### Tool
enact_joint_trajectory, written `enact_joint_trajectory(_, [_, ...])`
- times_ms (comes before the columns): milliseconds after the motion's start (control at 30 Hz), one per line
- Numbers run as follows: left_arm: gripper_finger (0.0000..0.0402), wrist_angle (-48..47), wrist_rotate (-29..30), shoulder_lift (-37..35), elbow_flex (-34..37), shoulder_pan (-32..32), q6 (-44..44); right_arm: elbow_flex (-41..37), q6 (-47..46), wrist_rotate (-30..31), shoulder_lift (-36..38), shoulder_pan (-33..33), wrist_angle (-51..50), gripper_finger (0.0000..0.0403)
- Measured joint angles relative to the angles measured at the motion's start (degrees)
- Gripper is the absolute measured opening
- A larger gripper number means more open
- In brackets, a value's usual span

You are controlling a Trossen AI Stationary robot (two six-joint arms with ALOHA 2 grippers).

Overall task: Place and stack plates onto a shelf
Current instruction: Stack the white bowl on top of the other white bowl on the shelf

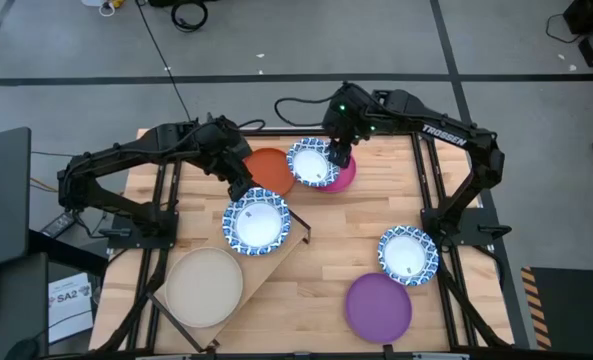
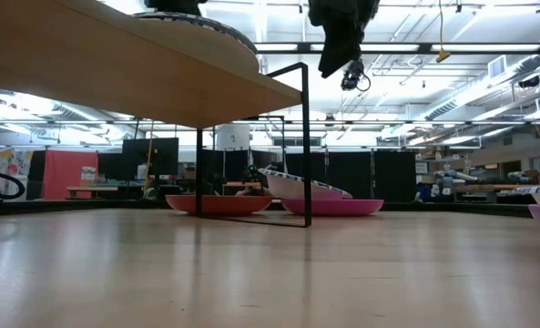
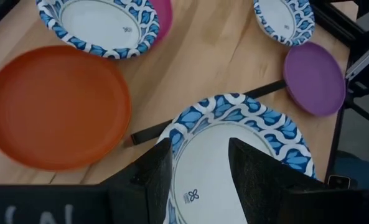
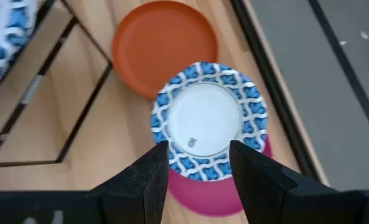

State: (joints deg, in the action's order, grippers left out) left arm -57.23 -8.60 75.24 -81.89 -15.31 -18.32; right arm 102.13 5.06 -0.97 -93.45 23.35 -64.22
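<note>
The shelf (image 1: 286, 250) stands at the near left with a beige plate (image 1: 204, 285) and a blue-and-white plate (image 1: 256, 222) lying flat on its board. My left gripper (image 3: 200, 168) hangs open just above that blue-and-white plate (image 3: 246, 143), over its far edge. At the back, a second blue-and-white plate (image 4: 203, 118) lies tilted on a magenta plate (image 4: 215, 196), as the low view shows (image 2: 301, 187). My right gripper (image 4: 200, 165) hovers open well above them. An orange plate (image 1: 268, 170) lies on the table beside them.
A third blue-and-white plate (image 1: 408, 253) and a purple plate (image 1: 379, 305) lie on the table at the near right. The shelf's thin black legs (image 2: 306, 146) stand near the orange and magenta plates. Bare wood lies in the table's middle (image 1: 346, 230).
</note>
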Motion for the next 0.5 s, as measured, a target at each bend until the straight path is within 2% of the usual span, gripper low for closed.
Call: enact_joint_trajectory(500, [0.0164, 0.0, 0.0, 0.0, 0.0, 0.0, 0.1, 0.0, 5.6, -0.2, -0.1, 12.8, 8.1, 0.0174])
